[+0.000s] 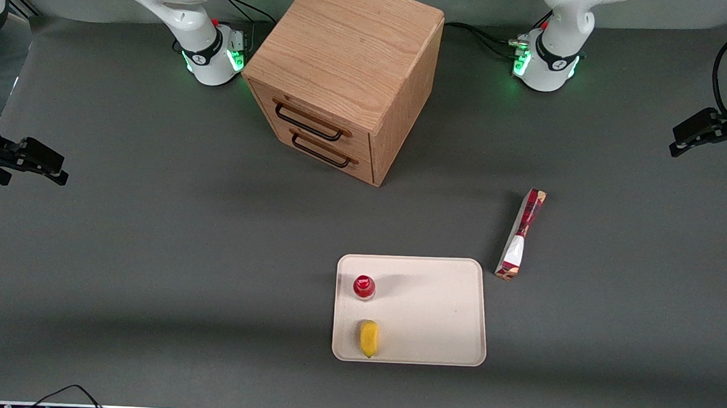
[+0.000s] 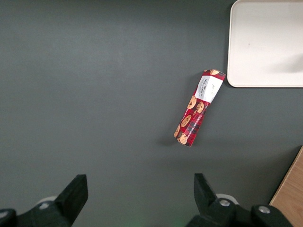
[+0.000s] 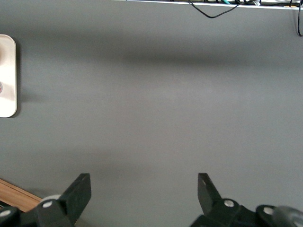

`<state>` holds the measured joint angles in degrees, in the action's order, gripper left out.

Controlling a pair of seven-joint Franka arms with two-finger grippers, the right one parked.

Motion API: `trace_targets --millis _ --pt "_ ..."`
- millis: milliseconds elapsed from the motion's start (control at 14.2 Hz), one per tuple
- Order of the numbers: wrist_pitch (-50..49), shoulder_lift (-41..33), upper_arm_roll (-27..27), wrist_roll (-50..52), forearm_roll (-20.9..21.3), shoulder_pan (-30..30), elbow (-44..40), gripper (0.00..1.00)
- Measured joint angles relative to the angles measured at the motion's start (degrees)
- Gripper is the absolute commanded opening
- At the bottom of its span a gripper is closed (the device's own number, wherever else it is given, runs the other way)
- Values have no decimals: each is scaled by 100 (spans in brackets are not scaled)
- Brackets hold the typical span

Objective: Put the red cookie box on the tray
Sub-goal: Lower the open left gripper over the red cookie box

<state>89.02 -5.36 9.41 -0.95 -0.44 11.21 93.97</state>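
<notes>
The long thin dark-red patterned cookie box [image 1: 521, 234] lies on the grey table [image 1: 153, 250], not yet on the tray. Its white-patch end sits just beside the corner of the flat cream rectangular tray [image 1: 450, 318], close but apparently apart, and its length runs away from the front camera, toward the table's robot-base edge. It rests on a narrow side with its broad faces upright, so you can likely close across its width.

The tray sits near the front-camera edge of the table, about mid-width. A small round red-capped bottle [image 1: 364, 287] and a yellow oblong item [image 1: 368, 338] stand along the tray's side toward the parked arm's end. The half nearest the box is bare, which is the obvious landing spot, and the move looks short.

A wooden two-drawer cabinet [image 1: 351, 74] stands nearer the robot bases, well apart from box and tray.

Your left gripper [image 1: 707, 134] hovers high by the working arm's edge of the table, well apart from the box. In the wrist view the gripper [image 2: 140, 196] has its fingers [image 2: 73, 194] spread wide with nothing between them, pointing down at bare table, and the box [image 2: 199, 108] lies at a slant to the jaw line. You'll probably need to rotate the wrist before descending, and watch the tray corner at the box's white end.
</notes>
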Motion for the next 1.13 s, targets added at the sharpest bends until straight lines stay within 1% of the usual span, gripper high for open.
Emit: trace_targets --millis 353,494,565,635,776,988,1129 --pt "-1 36 0 -13 1 0 44 100" --pt "9 58 17 -19 0 -4 227 100" --pt "173 128 55 -19 0 -23 438 100" --pt "410 221 81 -19 0 -60 577 100" --pt "1231 517 136 -19 0 -219 900 100" --pt "2170 1306 229 40 6 -495 1130 100" --pt "2742 1885 234 81 122 -655 1135 100"
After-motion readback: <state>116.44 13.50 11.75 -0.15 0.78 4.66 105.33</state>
